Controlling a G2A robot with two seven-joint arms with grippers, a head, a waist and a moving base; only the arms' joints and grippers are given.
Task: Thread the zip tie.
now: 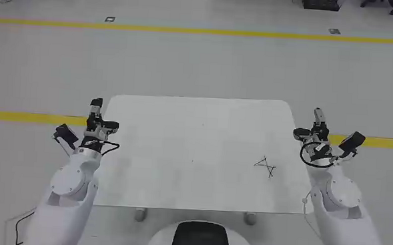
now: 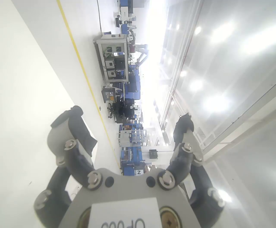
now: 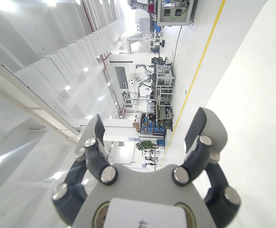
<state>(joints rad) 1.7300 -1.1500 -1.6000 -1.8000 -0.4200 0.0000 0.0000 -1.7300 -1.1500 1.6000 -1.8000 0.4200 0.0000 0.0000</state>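
A thin black zip tie (image 1: 266, 167) lies crossed over itself on the white table (image 1: 196, 132), toward its right side near the front. My left gripper (image 1: 96, 105) hangs beyond the table's left edge, well away from the tie. In the left wrist view my left gripper (image 2: 129, 115) is open, with nothing between its fingers. My right gripper (image 1: 319, 116) is just off the table's right edge, behind and to the right of the tie. The right wrist view has my right gripper (image 3: 148, 119) open and empty too.
The table stands on a pale floor crossed by yellow lines (image 1: 201, 31). Both wrist views look out over the hall, with machine racks (image 2: 112, 61) and workstations (image 3: 160, 90) far off.
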